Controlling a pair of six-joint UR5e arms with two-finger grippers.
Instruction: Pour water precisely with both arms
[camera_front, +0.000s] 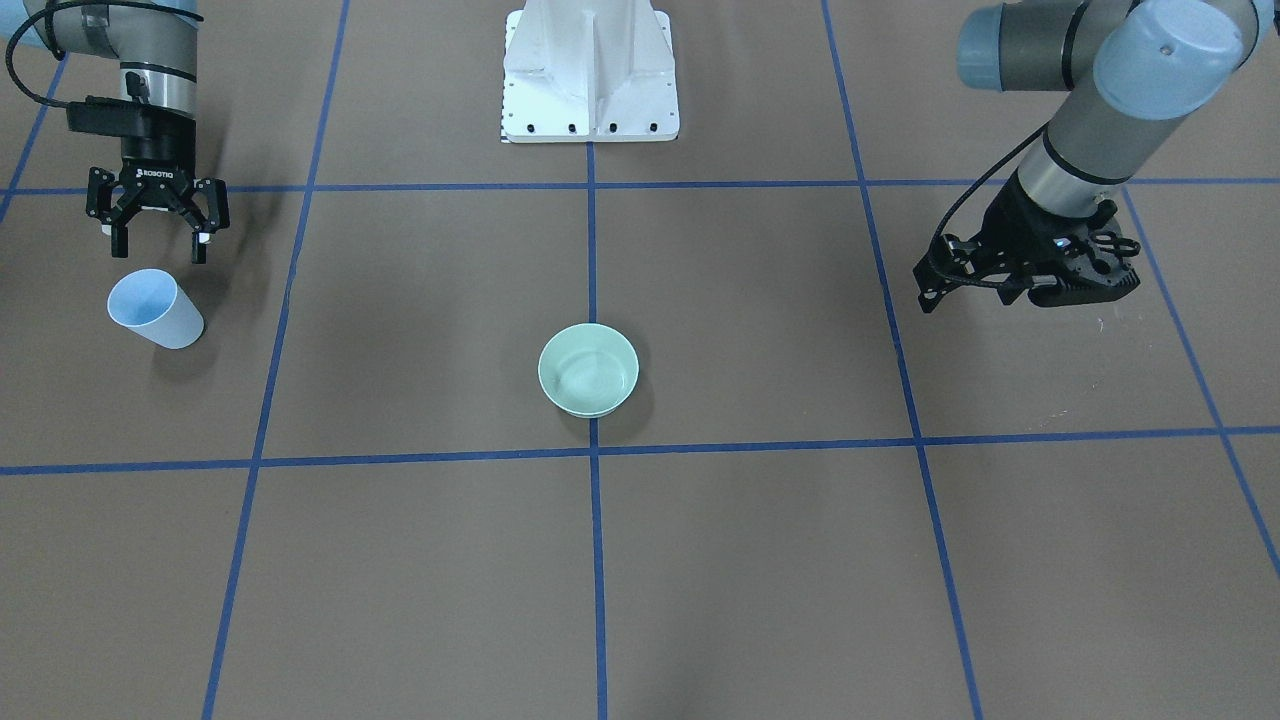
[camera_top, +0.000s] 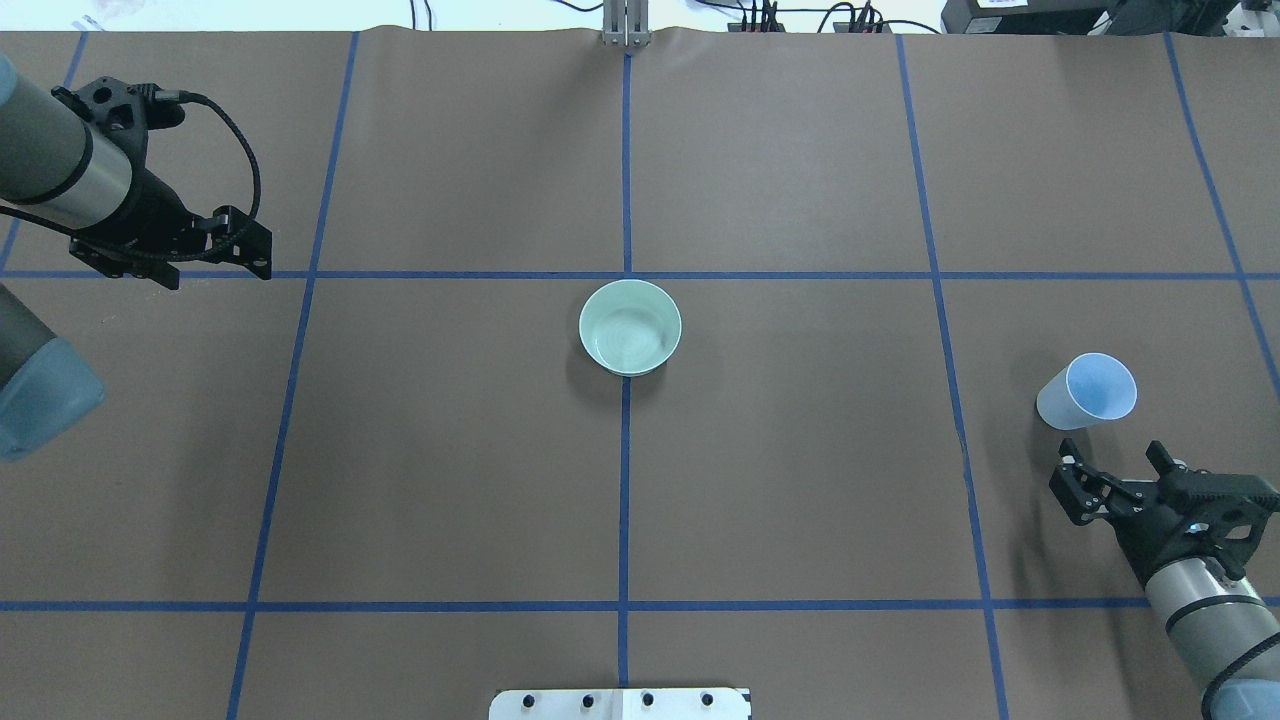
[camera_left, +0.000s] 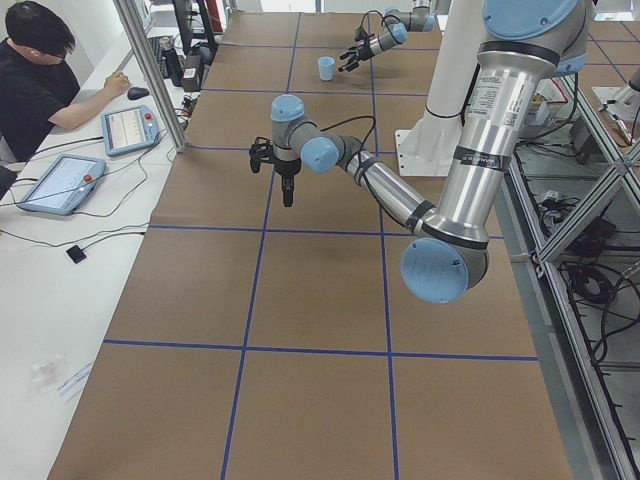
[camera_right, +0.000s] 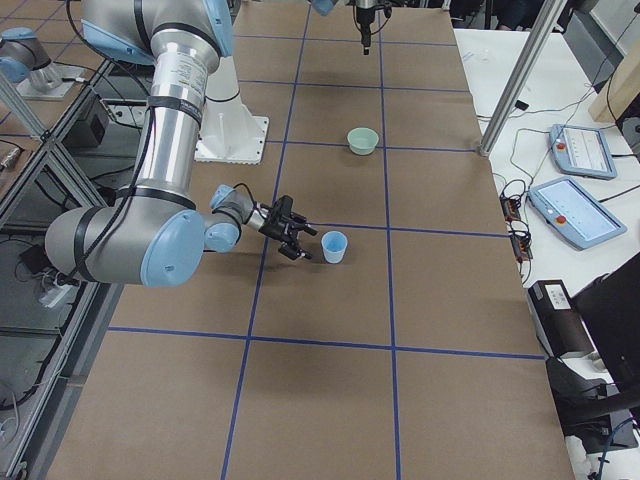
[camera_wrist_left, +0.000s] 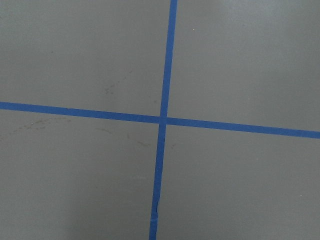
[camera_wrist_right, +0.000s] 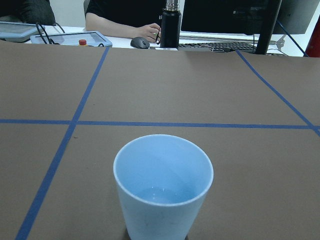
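The right tool (camera_front: 157, 222) hangs open and empty just beside the blue cup (camera_front: 155, 309). The left tool (camera_top: 240, 245) holds nothing; it is wide open. The green bowl (camera_top: 630, 327) stands mid-worktop.

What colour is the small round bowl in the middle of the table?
The small round bowl is pale mint green, clearest in the overhead exterior view.

Bright, even light (soft shadows), sharp focus.

A pale blue cup (camera_wrist_right: 163, 186) stood upright on the brown bench (camera_wrist_right: 210, 100) just ahead of the pincer, a little water (camera_wrist_right: 162, 195) glinting at its bottom.
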